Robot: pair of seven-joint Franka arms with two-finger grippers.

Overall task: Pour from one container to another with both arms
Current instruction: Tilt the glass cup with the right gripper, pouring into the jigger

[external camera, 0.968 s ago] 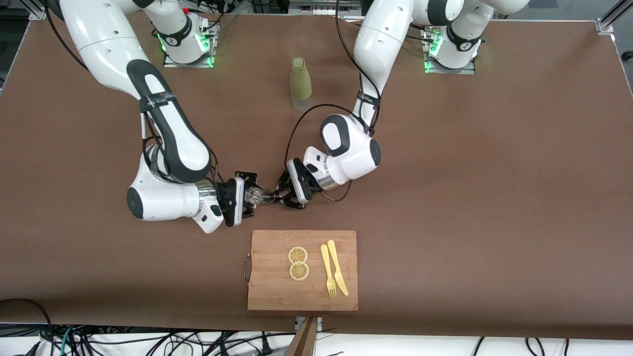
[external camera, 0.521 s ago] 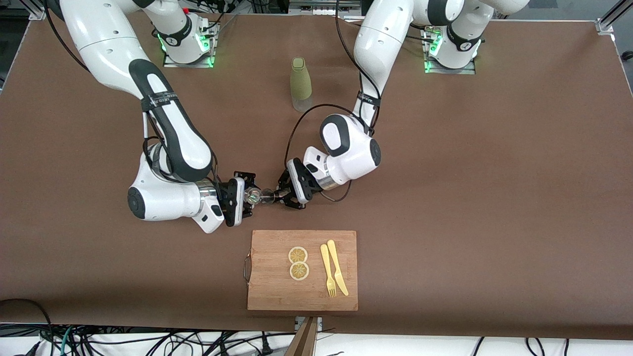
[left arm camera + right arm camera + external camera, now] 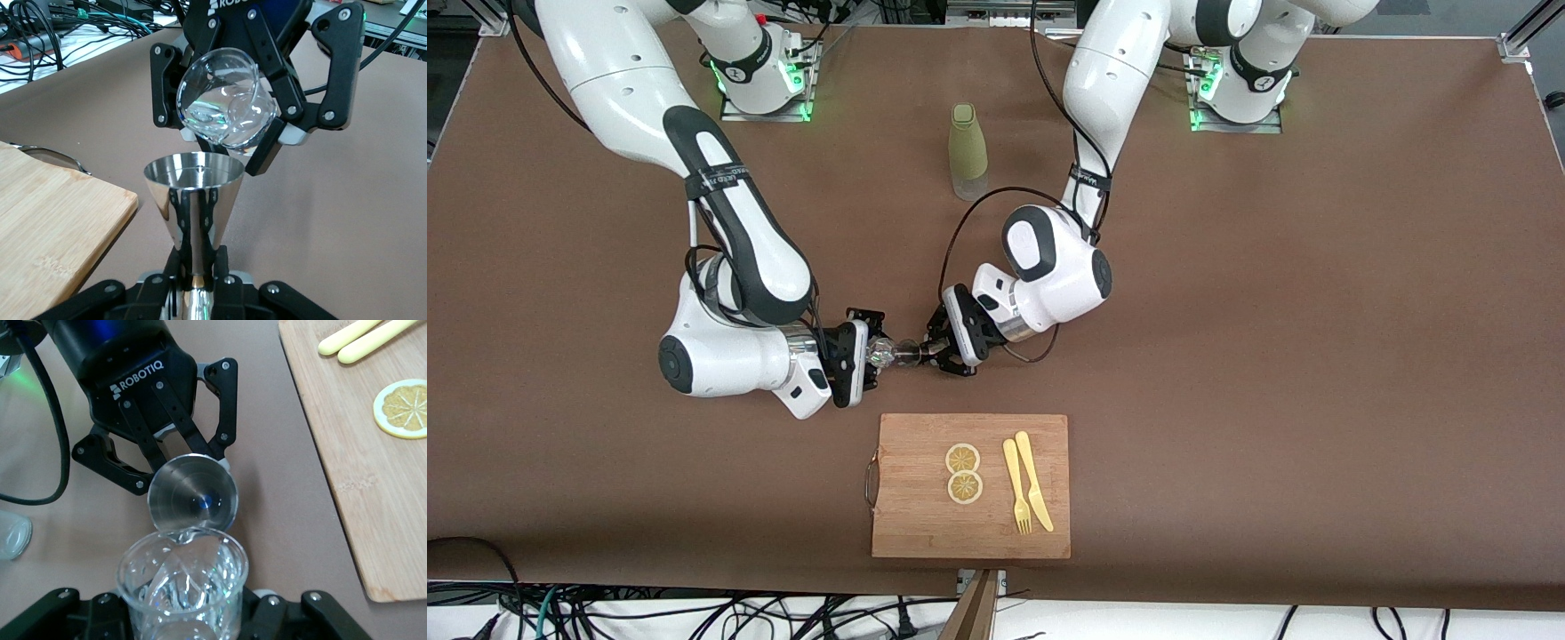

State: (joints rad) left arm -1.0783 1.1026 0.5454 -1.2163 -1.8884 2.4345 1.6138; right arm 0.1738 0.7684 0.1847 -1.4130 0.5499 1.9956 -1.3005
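Glass cup (image 3: 223, 107) tipped farther over jigger (image 3: 193, 193)

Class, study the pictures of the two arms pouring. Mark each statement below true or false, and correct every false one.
1. The right gripper holds the glass cup tipped over the jigger. True.
2. The left gripper holds the jigger upright. True.
3. The cutting board carries three lemon slices. False: two lemon slices lie on it.
4. The green bottle lies on its side on the board. False: it stands upright on the table, farther from the front camera than the grippers.
5. A yellow fork and knife lie side by side on the board. True.
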